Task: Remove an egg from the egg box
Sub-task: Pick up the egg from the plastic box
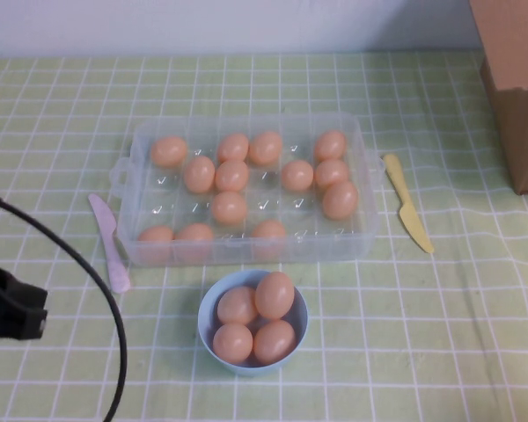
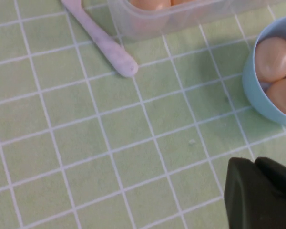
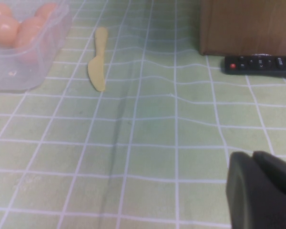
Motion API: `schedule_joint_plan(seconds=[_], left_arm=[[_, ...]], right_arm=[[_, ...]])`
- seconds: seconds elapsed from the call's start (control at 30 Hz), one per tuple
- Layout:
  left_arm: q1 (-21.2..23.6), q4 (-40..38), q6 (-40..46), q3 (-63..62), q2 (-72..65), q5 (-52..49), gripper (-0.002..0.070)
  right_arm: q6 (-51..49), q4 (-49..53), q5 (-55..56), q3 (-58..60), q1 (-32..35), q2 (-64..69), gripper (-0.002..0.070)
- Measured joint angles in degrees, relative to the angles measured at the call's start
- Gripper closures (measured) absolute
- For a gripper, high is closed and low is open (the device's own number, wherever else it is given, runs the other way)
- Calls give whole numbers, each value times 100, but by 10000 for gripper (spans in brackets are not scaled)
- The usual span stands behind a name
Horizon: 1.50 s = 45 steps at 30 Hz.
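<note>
Four eggs sit in the bowl; egg box half full. Left gripper (right gripper too) parked away, both shut and empty.

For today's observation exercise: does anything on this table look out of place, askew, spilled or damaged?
Nothing is spilled or broken. The egg box sits level with eggs scattered unevenly among its cells, four more in the blue bowl. A remote control beside the cardboard box seems unrelated. Left gripper and right gripper hover over bare cloth.
</note>
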<state>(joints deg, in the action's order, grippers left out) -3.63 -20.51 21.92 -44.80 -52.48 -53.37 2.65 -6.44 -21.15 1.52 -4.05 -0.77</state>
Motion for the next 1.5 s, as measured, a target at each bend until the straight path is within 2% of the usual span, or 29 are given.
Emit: schedule_joint_plan(seconds=[0.17, 0.4, 0.63, 0.87, 1.17, 1.3, 1.43, 1.5], left_arm=[[-215, 240, 454, -965, -1185, -437, 679], [-1075, 1015, 592, -2509, -2805, -1081, 679], [-1636, 1651, 605, -4006, -4131, -1631, 679], [-1810, 1746, 585, -5037, -5083, -1658, 679], [-1813, 2004, 511, -5504, -5987, -1674, 670], [-1813, 2051, 488, -5559, -6189, -1674, 572], [-1813, 2098, 488, -5569, -6276, -1674, 407], [-1813, 2140, 488, -5567, -6309, -1674, 358]], right_arm=[[0, 0, 0, 0, 0, 0, 694], [0, 0, 0, 0, 0, 0, 694], [0, 0, 0, 0, 0, 0, 694], [0, 0, 0, 0, 0, 0, 694], [0, 0, 0, 0, 0, 0, 694], [0, 0, 0, 0, 0, 0, 694], [0, 0, 0, 0, 0, 0, 694], [0, 0, 0, 0, 0, 0, 694]])
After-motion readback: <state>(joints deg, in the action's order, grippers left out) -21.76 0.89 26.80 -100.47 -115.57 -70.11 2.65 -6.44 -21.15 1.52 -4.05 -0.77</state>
